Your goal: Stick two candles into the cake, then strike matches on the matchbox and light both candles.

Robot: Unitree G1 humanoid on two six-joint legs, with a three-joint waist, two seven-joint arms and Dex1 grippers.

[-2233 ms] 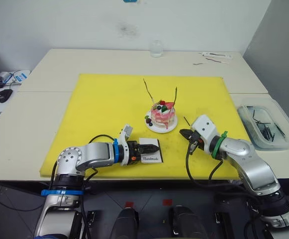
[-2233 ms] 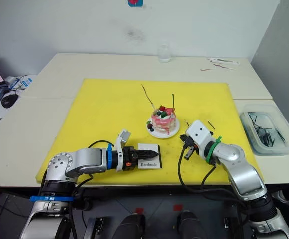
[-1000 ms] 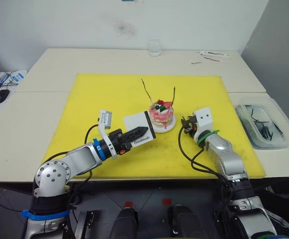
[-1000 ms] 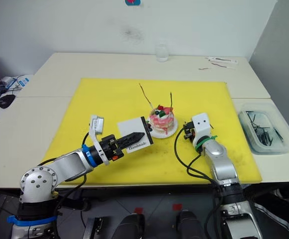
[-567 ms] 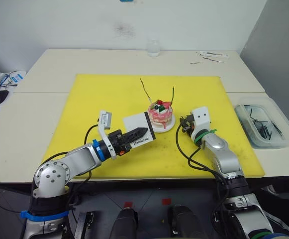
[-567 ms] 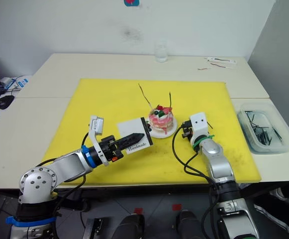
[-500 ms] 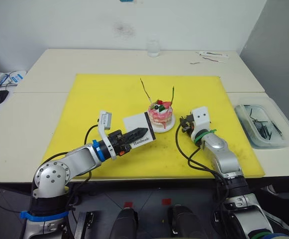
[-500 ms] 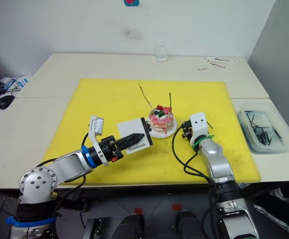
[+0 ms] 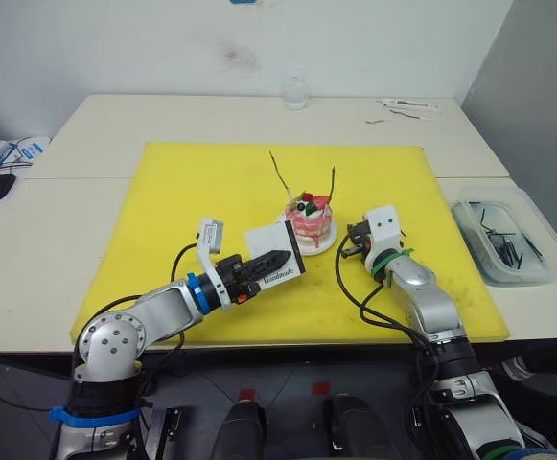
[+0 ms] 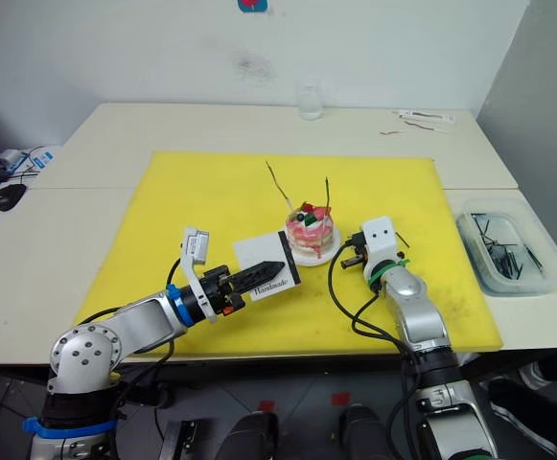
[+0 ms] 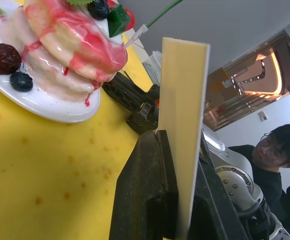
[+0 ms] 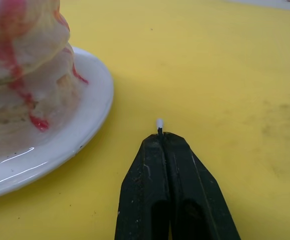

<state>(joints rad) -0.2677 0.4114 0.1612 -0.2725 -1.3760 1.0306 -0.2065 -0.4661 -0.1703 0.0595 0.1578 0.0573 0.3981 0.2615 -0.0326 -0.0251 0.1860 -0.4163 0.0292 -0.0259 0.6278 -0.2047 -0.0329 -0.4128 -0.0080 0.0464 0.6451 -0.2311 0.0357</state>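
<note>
left gripper point(image 9: 276, 259) fingers clamped on the matchbox point(image 9: 275, 264), held on edge just beside the cake point(image 9: 310, 219). right gripper point(image 12: 160, 136) fingers pinched together on a match point(image 12: 159, 124), its pale tip just past the fingertips, near the cake's plate point(image 12: 80, 130).

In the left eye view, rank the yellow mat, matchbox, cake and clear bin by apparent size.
1. Yellow mat, by far the largest.
2. Clear bin.
3. Matchbox and cake: look about alike, and the matchbox is held up nearer the camera, so unranked.

The left claw point(image 11: 177, 165) is pinching the matchbox point(image 11: 183, 120) edge-on, just beside the cake point(image 11: 70, 47) sitting on its plate point(image 11: 50, 107).
</note>
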